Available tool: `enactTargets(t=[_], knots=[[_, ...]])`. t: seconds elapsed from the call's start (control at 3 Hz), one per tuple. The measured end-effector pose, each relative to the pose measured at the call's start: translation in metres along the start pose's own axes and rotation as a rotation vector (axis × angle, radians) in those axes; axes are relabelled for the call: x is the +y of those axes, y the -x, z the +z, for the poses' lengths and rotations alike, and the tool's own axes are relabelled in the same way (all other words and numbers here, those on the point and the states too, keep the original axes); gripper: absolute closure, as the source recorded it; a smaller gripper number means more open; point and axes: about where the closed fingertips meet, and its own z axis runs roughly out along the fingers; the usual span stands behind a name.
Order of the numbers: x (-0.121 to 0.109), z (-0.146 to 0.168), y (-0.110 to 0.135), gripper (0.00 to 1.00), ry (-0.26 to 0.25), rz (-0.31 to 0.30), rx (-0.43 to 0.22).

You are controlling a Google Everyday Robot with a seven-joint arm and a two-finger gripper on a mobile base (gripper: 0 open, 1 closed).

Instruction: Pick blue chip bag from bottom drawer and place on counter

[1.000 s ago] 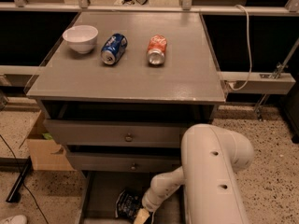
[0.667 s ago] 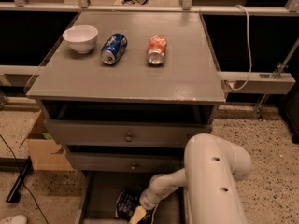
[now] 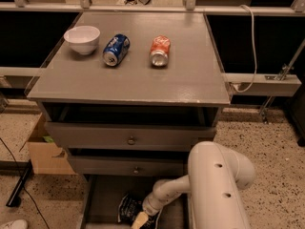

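Note:
The blue chip bag [image 3: 127, 206] lies crumpled in the open bottom drawer [image 3: 102, 197] at the foot of the grey cabinet, dark with white lettering. My gripper [image 3: 141, 220] reaches down into that drawer from the white arm [image 3: 214, 185] and sits right at the bag's near right edge, at the bottom of the view. The counter [image 3: 181, 80] is the flat grey cabinet top above.
On the counter lie a white bowl [image 3: 82, 38], a blue soda can [image 3: 116, 49] and an orange soda can [image 3: 160, 50], both on their sides. Two upper drawers with round knobs [image 3: 131, 140] are slightly ajar. A cardboard box [image 3: 43, 149] stands on the floor to the left.
The arm has shifted slightly lower and left, bringing the gripper closer onto the chip bag. The bag and the counter items have not moved.

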Motion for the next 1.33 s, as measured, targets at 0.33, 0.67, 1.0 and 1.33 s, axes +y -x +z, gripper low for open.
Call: enactTargets(t=[0.33, 0.67, 1.0, 1.33], knots=[[-0.0004, 0.0077, -0.0029, 0.00, 0.012, 0.012, 0.006], [-0.0004, 0.0076, -0.0028, 0.16, 0.012, 0.012, 0.006], [-0.0003, 0.0076, -0.0029, 0.48, 0.012, 0.012, 0.006], [-0.0003, 0.0076, -0.0029, 0.70, 0.012, 0.012, 0.006]])
